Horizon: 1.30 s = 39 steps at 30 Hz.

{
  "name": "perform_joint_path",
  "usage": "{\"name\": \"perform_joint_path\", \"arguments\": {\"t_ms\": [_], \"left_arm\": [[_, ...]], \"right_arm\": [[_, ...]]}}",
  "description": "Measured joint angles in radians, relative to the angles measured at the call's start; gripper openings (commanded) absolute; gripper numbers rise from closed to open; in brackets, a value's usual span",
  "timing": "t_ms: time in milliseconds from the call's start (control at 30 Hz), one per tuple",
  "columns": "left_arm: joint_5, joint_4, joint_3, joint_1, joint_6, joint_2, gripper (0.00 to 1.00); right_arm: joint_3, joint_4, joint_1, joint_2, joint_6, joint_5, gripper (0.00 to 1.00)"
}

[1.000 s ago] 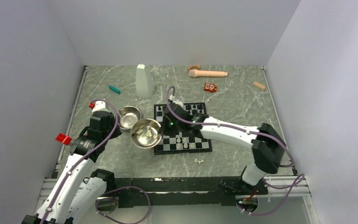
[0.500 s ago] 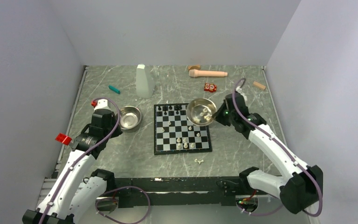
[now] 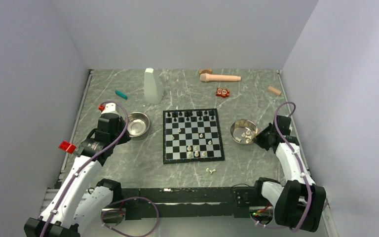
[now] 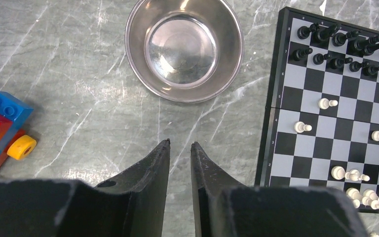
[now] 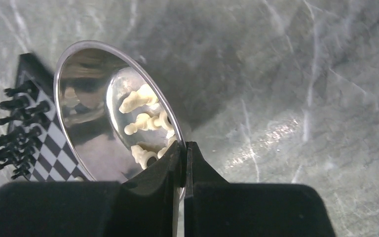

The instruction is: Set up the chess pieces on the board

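The right gripper (image 5: 183, 160) is clamping its two black fingers together on the near rim of a round shiny steel bowl (image 5: 79, 98), one finger inside the rim and one outside. The bowl is carrying several small cream chess pieces (image 5: 145, 121) lying loose on its bottom. It is sitting just right of the small black-and-white checkered chessboard with a black border (image 3: 192, 160); whether it is touching the grey marble-patterned table (image 3: 256, 103) I cannot tell. The left gripper (image 4: 180, 145) is hovering over bare table with its fingers a narrow slit apart and nothing between them. It is pointing toward a second, empty steel bowl (image 4: 185, 47) that is lying just left of the board. On the board, black pieces (image 3: 190, 115) are standing along the two far rows, while a few cream pieces (image 3: 196, 154) are standing scattered across the middle and near squares. Two cream pieces are lying on the table just off the board's near edge
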Motion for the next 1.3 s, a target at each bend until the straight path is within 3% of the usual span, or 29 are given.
{"name": "perform_joint_path", "arguments": {"t_ms": [300,500,667,967,1133,1233,1300], "left_arm": [[0.007,0.006,0.000,0.000,0.000,0.008,0.28],[0.007,0.013,0.000,0.000,0.000,0.024,0.28],[0.010,0.022,0.000,0.000,-0.001,0.038,0.29],[0.012,0.053,0.014,0.000,-0.002,0.121,0.22],[0.025,0.093,0.055,0.000,-0.011,0.266,0.16],[0.021,0.115,0.082,0.000,-0.015,0.348,0.01],[0.007,0.121,0.123,0.000,-0.019,0.419,0.00]], "right_arm": [[-0.065,0.108,-0.053,0.096,-0.002,-0.065,0.00],[-0.065,0.140,-0.054,0.119,-0.006,-0.064,0.43],[-0.065,0.140,-0.055,0.098,-0.021,-0.059,0.54],[0.025,-0.006,-0.055,-0.074,-0.067,0.056,0.53],[0.148,-0.056,-0.056,-0.120,-0.117,0.095,0.41],[0.183,-0.065,-0.041,-0.107,-0.143,0.103,0.35],[0.208,-0.083,0.000,-0.069,-0.156,0.131,0.32]]}}
